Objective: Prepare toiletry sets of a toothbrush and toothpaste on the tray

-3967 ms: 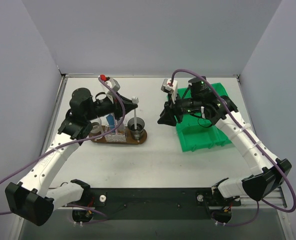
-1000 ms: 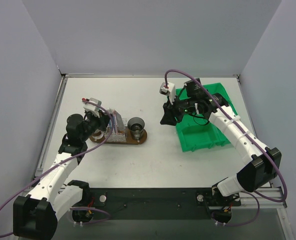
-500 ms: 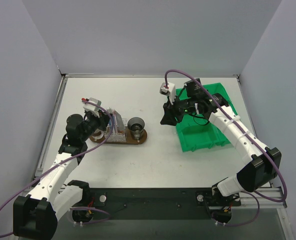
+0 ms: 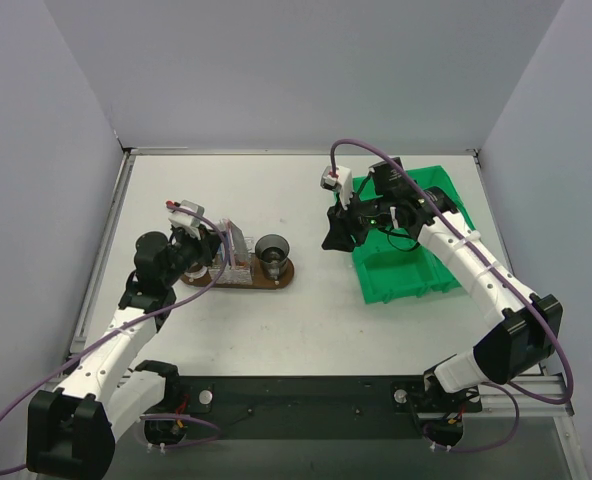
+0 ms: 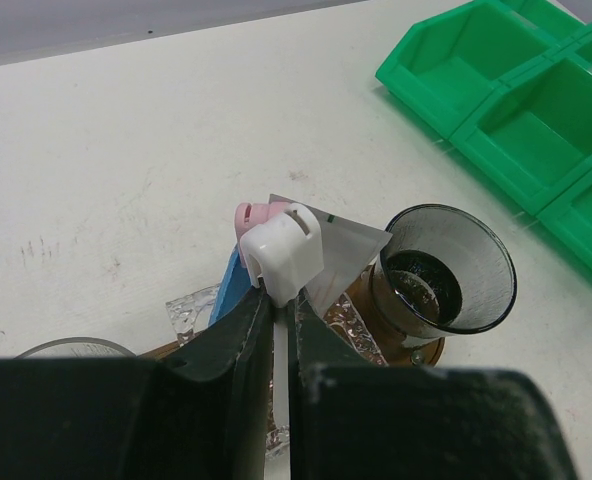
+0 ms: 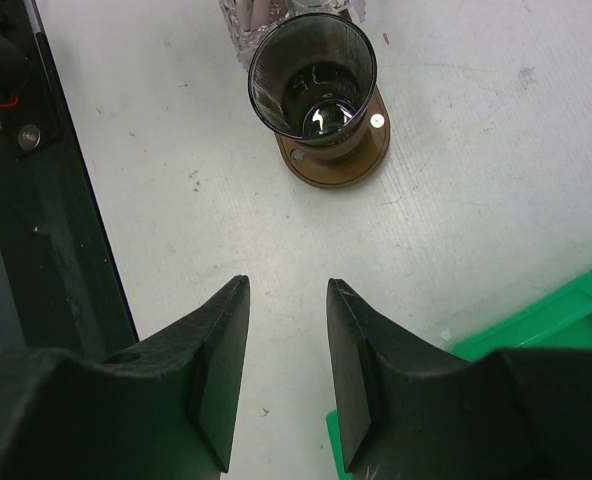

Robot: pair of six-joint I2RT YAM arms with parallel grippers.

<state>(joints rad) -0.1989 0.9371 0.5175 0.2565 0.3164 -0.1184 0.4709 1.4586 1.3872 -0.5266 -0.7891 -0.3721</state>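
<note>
My left gripper (image 5: 278, 300) is shut on a slim white toothbrush (image 5: 281, 255), whose capped head sticks out past the fingertips. The gripper hangs over the left part of the dark brown tray (image 4: 276, 281). Just behind the head I see a pink brush head (image 5: 256, 213) and a blue-and-white toothpaste (image 5: 231, 292) tube, both standing in a clear faceted cup (image 4: 234, 264) on the tray. My right gripper (image 6: 286, 290) is open and empty, above bare table between the tray (image 6: 331, 170) and the green bin.
A dark glass cup (image 5: 446, 270) stands on the tray's right end, seen also from the right wrist as a dark cup (image 6: 313, 70). Another clear cup (image 5: 76, 350) sits at the tray's left end. The green sectioned bin (image 4: 406, 270) lies to the right.
Since four seconds ago my left arm has drawn back from above the dark cup to the tray's left end. Over the last second both arms have barely shifted.
</note>
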